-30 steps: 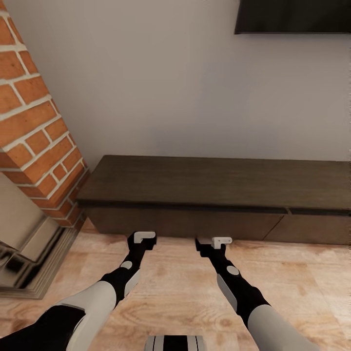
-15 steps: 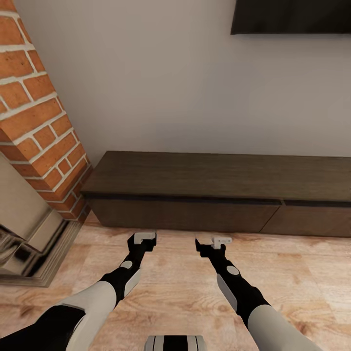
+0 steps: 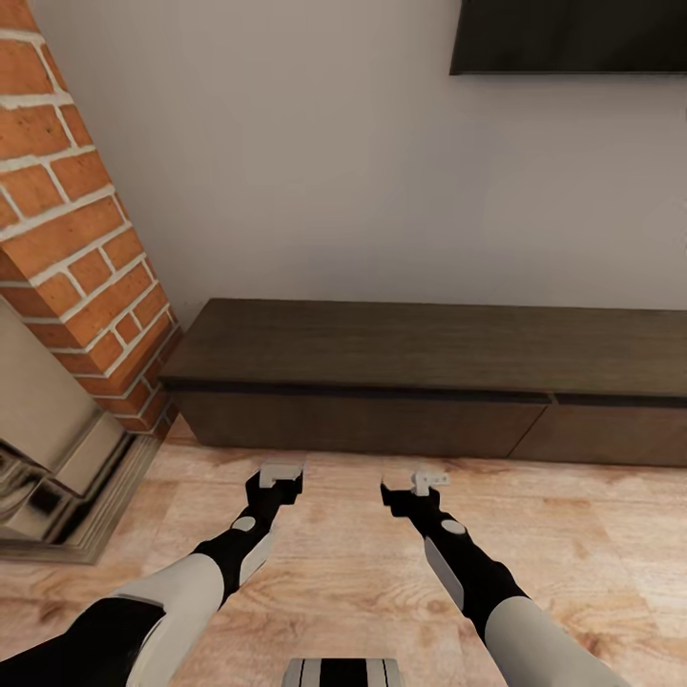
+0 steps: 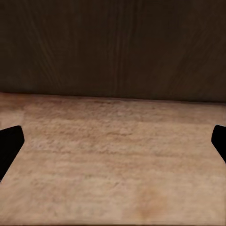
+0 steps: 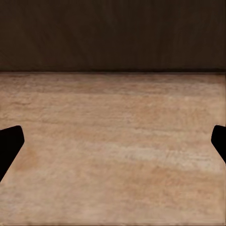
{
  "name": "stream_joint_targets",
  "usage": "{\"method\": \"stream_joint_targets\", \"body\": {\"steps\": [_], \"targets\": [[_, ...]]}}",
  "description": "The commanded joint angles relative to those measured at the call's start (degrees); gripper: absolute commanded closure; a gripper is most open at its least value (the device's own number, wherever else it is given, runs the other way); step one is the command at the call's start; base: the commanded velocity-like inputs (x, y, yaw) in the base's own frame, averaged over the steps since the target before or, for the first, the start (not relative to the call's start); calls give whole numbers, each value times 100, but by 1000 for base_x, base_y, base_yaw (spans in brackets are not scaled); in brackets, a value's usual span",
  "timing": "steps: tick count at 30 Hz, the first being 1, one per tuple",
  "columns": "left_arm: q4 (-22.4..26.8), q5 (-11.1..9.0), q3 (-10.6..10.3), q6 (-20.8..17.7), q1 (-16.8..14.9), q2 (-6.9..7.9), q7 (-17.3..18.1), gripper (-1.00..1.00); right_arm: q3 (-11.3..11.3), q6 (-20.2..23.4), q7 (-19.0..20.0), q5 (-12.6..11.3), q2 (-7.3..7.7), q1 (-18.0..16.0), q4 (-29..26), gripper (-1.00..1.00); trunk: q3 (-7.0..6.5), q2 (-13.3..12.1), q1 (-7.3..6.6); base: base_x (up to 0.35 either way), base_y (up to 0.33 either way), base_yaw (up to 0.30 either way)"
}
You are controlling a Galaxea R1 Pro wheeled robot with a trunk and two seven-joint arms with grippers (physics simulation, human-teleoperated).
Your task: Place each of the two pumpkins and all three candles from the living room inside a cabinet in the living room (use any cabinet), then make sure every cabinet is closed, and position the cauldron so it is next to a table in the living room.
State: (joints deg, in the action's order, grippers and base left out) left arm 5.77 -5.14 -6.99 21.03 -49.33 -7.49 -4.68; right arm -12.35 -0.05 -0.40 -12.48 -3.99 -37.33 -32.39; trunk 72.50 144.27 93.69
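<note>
Both tools, left tool (image 3: 282,469) and right tool (image 3: 429,476), spread wide, empty, low over floor (image 3: 363,563). Cabinet (image 3: 429,382) just ahead, drawers shut; probably lined up to pull one open.

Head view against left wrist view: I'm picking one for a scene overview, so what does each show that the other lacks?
Head view alone: the brick fireplace, the pale wall, a dark screen mounted high on it, the cabinet top and its shut drawer fronts, and both arms, with the left gripper and right gripper held off the floor. Left wrist view alone: its two dark fingertips spread wide, nothing between them. Shared: the cabinet's dark front and the wooden floor.
</note>
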Motion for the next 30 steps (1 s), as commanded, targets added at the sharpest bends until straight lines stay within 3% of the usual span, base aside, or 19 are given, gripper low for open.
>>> {"method": "stream_joint_targets", "body": {"steps": [1, 12, 22, 27, 30], "targets": [[-12, -102, -24, 14, -2, 26, -23, -100, -21, 66, -4, -56, 3, -2, 9, -100, -5, 1, -1, 0, 0, 2], [-247, -699, 210, -2, 0, 156, -24, -100, -21, 290, -4, -46, 11, -3, 78, -100, -101, 1, -1, 0, 0, 0], [-294, -828, 224, -319, 1, 369, -6, -100, -22, 416, 6, -44, 23, -2, 646, -100, -409, -12, -27, 0, 0, 0], [-295, -921, 225, -450, -1, 418, 1, -100, -26, 418, 28, -44, 158, -2, 822, -100, -552, -19, -40, 0, 0, 0], [-281, -955, 231, -802, 2, 444, 8, -100, -80, 424, 38, -30, 217, -2, 858, -100, -621, -23, -47, 0, 0, 0]]}}
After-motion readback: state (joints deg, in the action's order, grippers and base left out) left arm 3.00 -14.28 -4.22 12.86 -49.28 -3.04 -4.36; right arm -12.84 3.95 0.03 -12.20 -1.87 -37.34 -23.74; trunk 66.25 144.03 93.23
